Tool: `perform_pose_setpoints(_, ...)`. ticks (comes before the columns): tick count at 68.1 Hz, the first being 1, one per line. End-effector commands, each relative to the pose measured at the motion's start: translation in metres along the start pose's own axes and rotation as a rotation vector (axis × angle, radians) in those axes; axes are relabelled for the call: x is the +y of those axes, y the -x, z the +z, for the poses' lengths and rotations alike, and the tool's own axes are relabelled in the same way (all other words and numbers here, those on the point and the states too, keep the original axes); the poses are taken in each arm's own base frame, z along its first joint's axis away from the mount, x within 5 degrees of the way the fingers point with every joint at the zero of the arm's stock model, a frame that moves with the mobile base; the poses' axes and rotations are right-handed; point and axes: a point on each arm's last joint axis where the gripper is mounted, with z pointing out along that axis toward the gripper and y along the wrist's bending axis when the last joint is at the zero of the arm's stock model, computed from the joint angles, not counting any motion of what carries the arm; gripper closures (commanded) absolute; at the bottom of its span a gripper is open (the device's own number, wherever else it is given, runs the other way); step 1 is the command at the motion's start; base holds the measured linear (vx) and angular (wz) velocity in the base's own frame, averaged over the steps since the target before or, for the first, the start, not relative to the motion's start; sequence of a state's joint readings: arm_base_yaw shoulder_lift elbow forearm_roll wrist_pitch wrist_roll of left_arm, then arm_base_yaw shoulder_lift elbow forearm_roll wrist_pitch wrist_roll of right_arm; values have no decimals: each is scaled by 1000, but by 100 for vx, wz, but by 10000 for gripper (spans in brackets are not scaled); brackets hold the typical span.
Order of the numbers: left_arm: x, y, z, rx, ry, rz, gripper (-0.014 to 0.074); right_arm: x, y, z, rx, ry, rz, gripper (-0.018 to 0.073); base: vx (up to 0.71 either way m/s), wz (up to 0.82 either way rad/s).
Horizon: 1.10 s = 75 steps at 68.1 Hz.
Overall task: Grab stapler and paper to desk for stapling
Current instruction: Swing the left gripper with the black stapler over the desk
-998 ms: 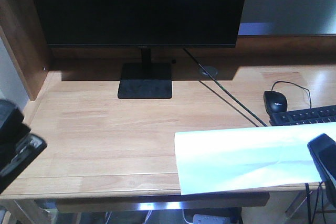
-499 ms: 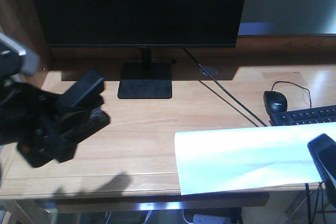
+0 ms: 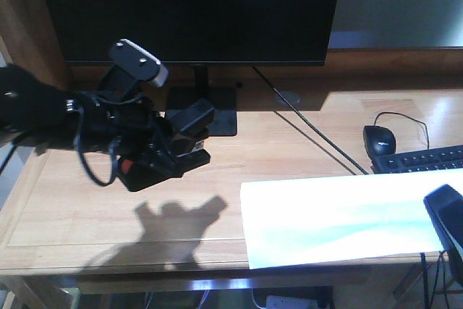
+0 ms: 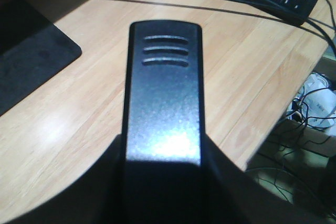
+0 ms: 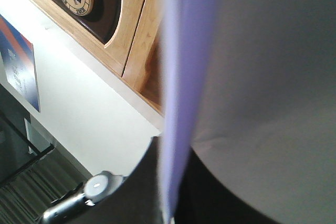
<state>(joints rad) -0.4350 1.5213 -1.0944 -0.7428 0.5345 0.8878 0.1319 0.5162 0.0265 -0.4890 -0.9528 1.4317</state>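
At the near right edge of the worktop (image 3: 94, 208) lies the paper (image 3: 340, 218). Its left part rests on the wood, and its far right corner overlaps the keyboard (image 3: 423, 158). The right gripper (image 3: 447, 226) sits at the sheet's right end. In the right wrist view the sheet runs edge-on up the middle with a dark finger on each side, so the jaws are closed on it. Further in, on the left, the left gripper (image 3: 155, 151) holds the stapler (image 4: 163, 103). The left wrist view shows the stapler's ribbed black top pointing away from the camera, with the jaws clamped on its sides. The stapler hangs above the wood, its orange-red rear toward the arm, and its shadow (image 3: 173, 226) falls apart from it, nearer the front edge. Beyond the keyboard sits a black mouse (image 3: 379, 139). A dark cable (image 3: 311, 132) crosses the wood diagonally. At the back stands the monitor (image 3: 195, 12), its square base just behind the stapler.
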Motion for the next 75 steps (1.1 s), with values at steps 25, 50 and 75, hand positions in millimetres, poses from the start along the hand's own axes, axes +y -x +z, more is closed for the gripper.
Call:
perform_pose_setpoints(25, 39, 15, 46, -69, -117, -56, 603, 4, 1, 0, -20, 54, -3, 564, 0, 0)
perform_pose_setpoints(50, 90, -11, 43, -203, -315, 49, 603, 4, 1, 0, -20, 54, -3, 564, 0, 0)
perform_pose_setpoints(75, 128, -40, 39, -173, -247, 253, 603, 4, 1, 0, -20, 54, -3, 564, 0, 0)
